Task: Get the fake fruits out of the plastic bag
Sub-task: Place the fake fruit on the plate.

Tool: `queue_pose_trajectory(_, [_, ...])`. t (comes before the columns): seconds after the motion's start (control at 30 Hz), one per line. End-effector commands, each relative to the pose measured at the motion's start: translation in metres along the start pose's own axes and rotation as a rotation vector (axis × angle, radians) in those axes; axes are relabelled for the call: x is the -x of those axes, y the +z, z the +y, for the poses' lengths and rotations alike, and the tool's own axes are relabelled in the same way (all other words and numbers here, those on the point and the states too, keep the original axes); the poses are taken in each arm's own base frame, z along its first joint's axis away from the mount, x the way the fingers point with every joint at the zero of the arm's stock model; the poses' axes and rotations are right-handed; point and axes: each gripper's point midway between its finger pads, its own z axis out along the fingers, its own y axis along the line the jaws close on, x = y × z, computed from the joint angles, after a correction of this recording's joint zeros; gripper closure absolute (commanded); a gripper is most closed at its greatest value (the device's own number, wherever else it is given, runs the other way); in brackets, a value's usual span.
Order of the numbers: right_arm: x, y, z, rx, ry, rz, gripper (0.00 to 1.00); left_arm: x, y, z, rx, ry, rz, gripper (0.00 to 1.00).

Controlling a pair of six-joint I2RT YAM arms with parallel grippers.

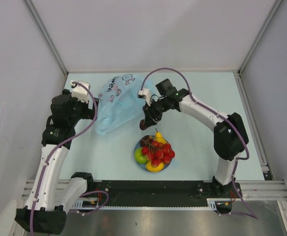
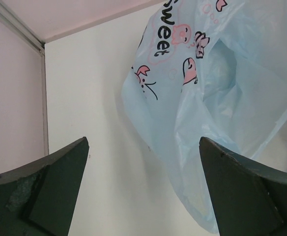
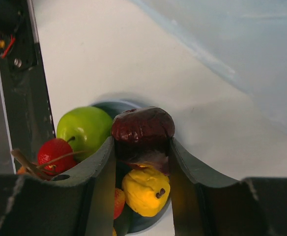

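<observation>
While right gripper (image 3: 142, 143) clamps the dark red-purple fruit (image 3: 142, 125), plastic bag (image 1: 116, 103) lies crumpled on table (image 1: 114, 152), far-left of plate (image 1: 138, 165).

Surroundings: bag sits between the two arms, print side up; nothing lies between the held fruit and the plate. Contents: plate holds green apple (image 1: 140, 156) at left, red grapes (image 1: 159, 151) at centre, yellow pear (image 1: 158, 136) at far edge, another yellow fruit (image 1: 154, 167) at near edge. Bag contents cannot be told. Pose: R arm reaches in from right, elbow bent, fingers pointing down, fruit pinched by both sides just beside plate's far-left rim. L arm is bent up at left; left gripper (image 2: 143, 142) faces the bag's left edge, jaws wide apart, gripping nothing.
</observation>
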Motion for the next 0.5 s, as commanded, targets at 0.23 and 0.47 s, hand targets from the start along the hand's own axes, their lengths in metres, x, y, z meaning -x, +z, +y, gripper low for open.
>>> queue_pose_trajectory(0.23, [-0.026,0.0,0.03,0.254,-0.026,0.146,0.94,0.006,-0.007,-0.001,-0.013,-0.019,-0.037,0.0])
queue_pose_trajectory(0.47, [-0.045,0.005,0.041,0.299,-0.016,0.208,0.94,0.001,-0.001,-0.002,-0.024,-0.024,-0.027,0.0])
